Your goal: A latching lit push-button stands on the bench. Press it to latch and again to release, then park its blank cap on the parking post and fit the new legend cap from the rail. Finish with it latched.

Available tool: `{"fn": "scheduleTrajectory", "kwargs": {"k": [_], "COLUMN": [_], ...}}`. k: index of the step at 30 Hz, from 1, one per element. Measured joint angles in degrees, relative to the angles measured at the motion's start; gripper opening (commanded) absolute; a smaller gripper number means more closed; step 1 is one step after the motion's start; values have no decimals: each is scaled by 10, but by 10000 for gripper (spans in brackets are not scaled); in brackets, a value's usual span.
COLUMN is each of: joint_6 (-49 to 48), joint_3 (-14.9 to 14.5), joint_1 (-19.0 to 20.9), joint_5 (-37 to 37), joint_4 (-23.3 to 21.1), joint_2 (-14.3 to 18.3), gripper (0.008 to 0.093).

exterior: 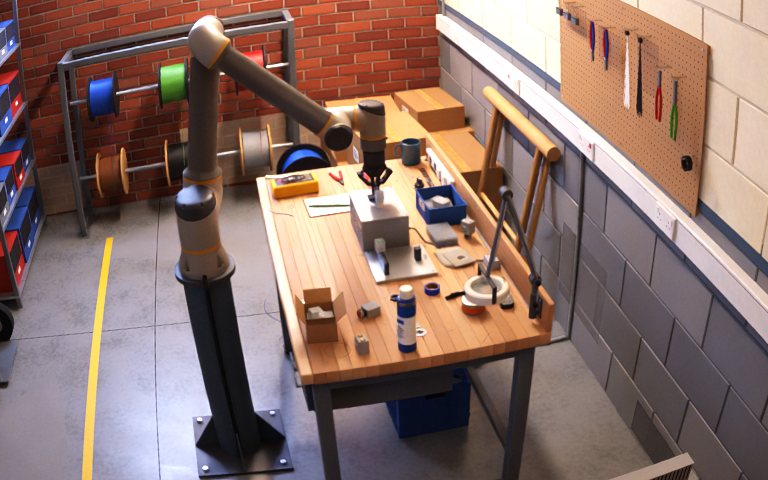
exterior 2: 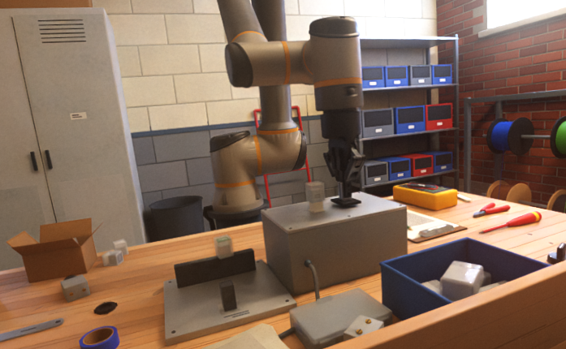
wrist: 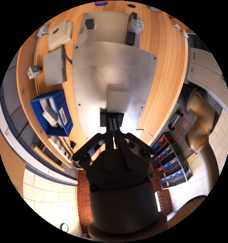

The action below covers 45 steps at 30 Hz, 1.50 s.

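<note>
The dark plate (exterior 2: pixel 345 201) on top of the grey box (exterior 2: pixel 335 240) is mostly covered by my gripper (exterior 2: pixel 344 196), which is closed and empty, its tips down on that plate. The push-button with its pale blank cap (exterior 2: pixel 315 196) (wrist: pixel 118 98) (exterior: pixel 379 197) stands upright on the box just beside the fingers. In front of the box lies a grey base plate (exterior 2: pixel 226 300) with a black rail (exterior 2: pixel 214 268) carrying the legend cap (exterior 2: pixel 223 246) (wrist: pixel 135 25), and a short dark parking post (exterior 2: pixel 227 295) (wrist: pixel 89 23).
Behind the bench stand a grey cabinet (exterior 2: pixel 46 125), bin shelves (exterior 2: pixel 406 117) and my arm's column. A blue bin of parts (exterior 2: pixel 458 273) sits right of the box, with a grey pad (exterior 2: pixel 339 316) in front. A yellow meter (exterior 2: pixel 424 196), a screwdriver (exterior 2: pixel 510 222) and a carton (exterior 2: pixel 55 249) lie about.
</note>
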Motion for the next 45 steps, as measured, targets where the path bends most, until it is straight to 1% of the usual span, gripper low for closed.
{"fn": "scheduleTrajectory", "kwargs": {"k": [45], "joint_6": [0], "joint_3": [-16], "joint_1": [0], "joint_5": [0], "joint_4": [40], "joint_2": [-22], "gripper": [80]}}
